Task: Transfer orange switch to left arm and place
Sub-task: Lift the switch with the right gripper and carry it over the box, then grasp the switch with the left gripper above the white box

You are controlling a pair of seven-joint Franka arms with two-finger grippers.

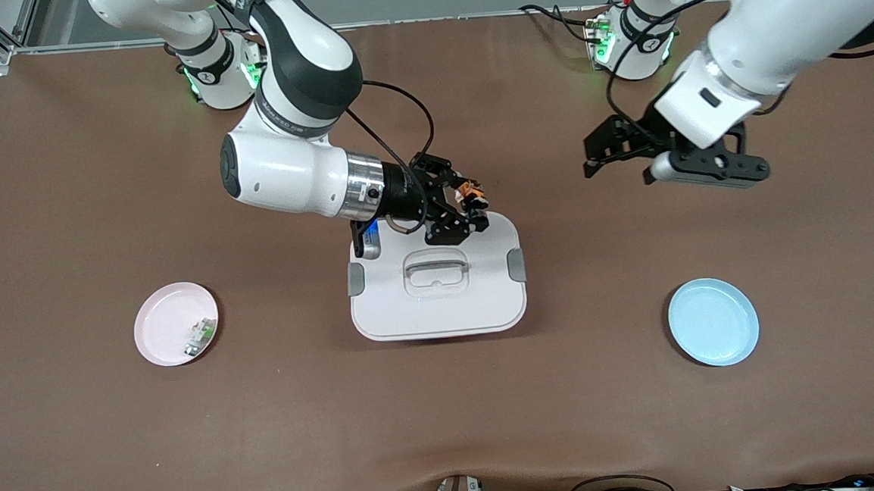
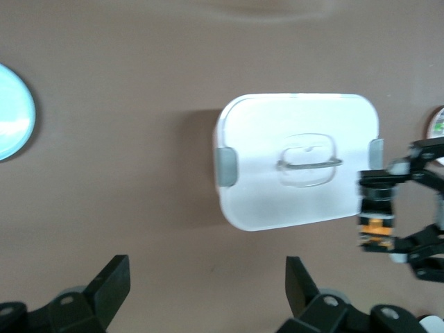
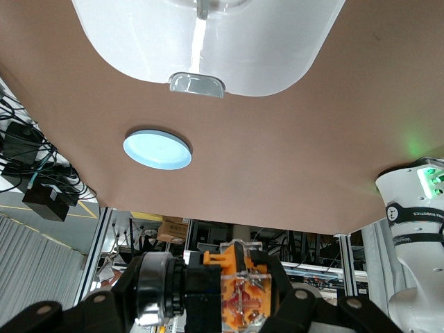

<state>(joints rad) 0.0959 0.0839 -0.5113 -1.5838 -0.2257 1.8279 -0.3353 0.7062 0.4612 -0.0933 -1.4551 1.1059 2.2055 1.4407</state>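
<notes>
The orange switch [image 1: 468, 190] is up in the air, with my right gripper [image 1: 474, 201] shut on it over the edge of the white box [image 1: 441, 306] that lies toward the arms' bases. In the right wrist view the switch [image 3: 239, 298] sits clamped in the right gripper [image 3: 222, 305], orange body and clear cover showing. My left gripper [image 1: 591, 156] hangs open and holds nothing, over bare table toward the left arm's end, apart from the box. In the left wrist view the left gripper [image 2: 207, 291] stands wide, with the box [image 2: 277, 187] and the held switch [image 2: 378, 225] ahead.
A pink plate [image 1: 161, 323] holding a small green-and-white part [image 1: 201, 336] lies toward the right arm's end. A blue plate [image 1: 713, 321] lies toward the left arm's end. The lidded box with grey latches stands mid-table between them.
</notes>
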